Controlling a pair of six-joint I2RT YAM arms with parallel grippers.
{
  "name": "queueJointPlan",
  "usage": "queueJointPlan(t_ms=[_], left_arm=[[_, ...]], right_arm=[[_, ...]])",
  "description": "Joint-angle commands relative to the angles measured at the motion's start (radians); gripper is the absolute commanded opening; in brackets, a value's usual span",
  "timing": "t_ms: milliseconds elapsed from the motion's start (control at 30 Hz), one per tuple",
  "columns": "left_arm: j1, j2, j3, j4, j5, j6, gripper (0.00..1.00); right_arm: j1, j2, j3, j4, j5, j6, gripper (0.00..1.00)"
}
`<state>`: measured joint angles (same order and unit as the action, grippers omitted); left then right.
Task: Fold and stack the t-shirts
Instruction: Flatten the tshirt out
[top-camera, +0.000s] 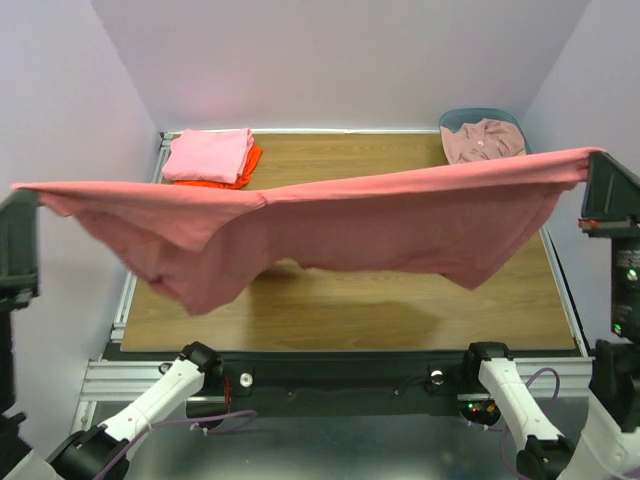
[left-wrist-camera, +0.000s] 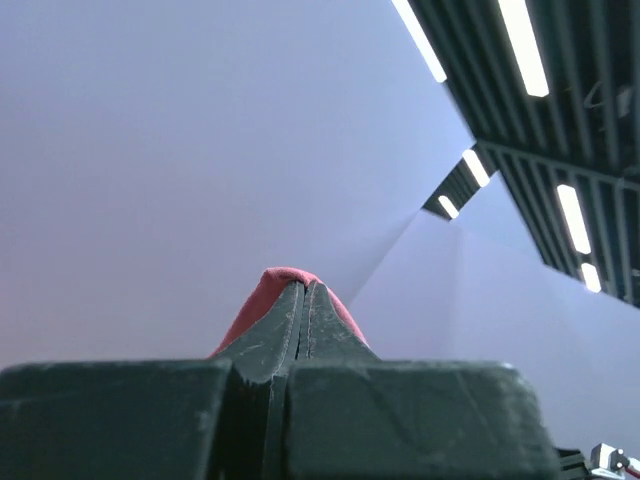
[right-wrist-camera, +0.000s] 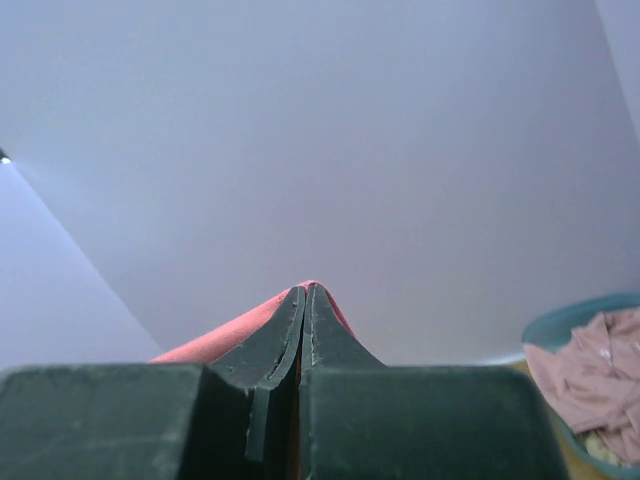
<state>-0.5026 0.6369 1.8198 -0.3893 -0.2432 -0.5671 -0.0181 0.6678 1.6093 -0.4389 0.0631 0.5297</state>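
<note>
Basket (top-camera: 478, 112) holds one pale-pink tee (top-camera: 485, 140); pink tee (top-camera: 208, 155) tops orange tee (top-camera: 243, 176); left gripper (left-wrist-camera: 303, 287), right gripper (right-wrist-camera: 304, 290) pinch one coral tee (top-camera: 340, 225).

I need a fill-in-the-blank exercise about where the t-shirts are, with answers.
1. The left gripper and right gripper hold the coral-red t-shirt stretched ____ the table.
2. The folded pink t-shirt lies ____ the orange t-shirt.
3. The pale pink t-shirt lies ____ the blue-grey basket.
Missing words: above; on; in.
</note>
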Motion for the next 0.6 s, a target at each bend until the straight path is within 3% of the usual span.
queueJointPlan(t_ms=[0,200,300,567], left_arm=[[0.001,0.061,0.134,0.026,0.038,0.073,0.0],[0.001,0.13,0.197,0.029,0.015,0.095,0.0],[0.001,0.173,0.153,0.044,-0.073,0.114,0.0],[0.002,0.331,-0.229,0.208,-0.313,0.136,0.0]], right_arm=[[0.001,-0.01,0.107,-0.066,0.003,-0.02,0.0],[0.001,0.012,0.143,-0.081,0.024,-0.02,0.0],[0.001,0.049,0.097,-0.078,0.018,-0.017,0.0],[0.001,0.173,-0.277,0.072,0.052,-0.017,0.0]])
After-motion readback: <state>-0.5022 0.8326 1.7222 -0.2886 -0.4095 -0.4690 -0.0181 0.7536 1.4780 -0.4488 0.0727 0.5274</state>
